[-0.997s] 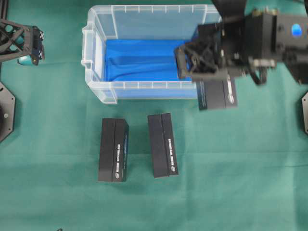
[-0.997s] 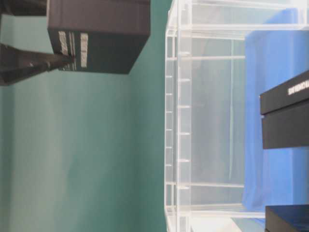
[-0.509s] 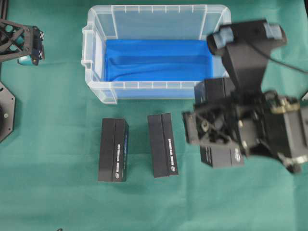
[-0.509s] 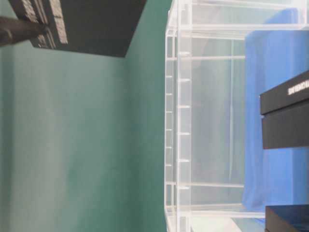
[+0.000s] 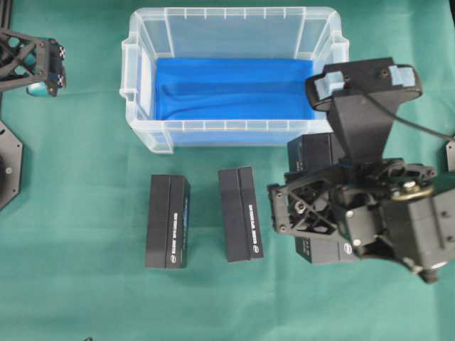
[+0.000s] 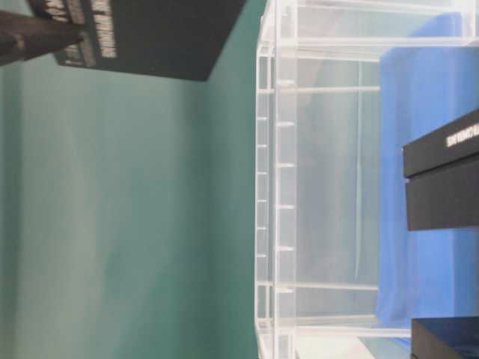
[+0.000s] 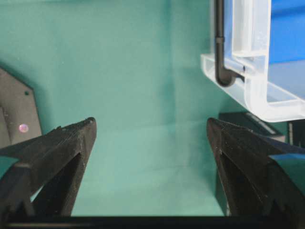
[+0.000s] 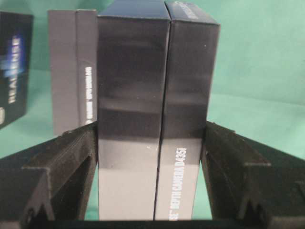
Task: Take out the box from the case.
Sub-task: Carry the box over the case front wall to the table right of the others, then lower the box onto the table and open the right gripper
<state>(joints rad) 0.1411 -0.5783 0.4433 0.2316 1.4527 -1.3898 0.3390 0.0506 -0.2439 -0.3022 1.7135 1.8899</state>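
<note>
free: green cloth [image 5: 85, 298] left, front | obstacles: two boxes [image 5: 168, 221] before case [image 5: 146, 135]

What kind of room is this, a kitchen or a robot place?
Most likely a robot lab or test bench, not a kitchen. A green cloth covers the table, two robot arms work over it, the right gripper holds a camera box, and a clear case sits there for practice.

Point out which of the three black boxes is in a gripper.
The rightmost box, clamped between the right gripper fingers; the other two boxes lie free on the green cloth.
</note>
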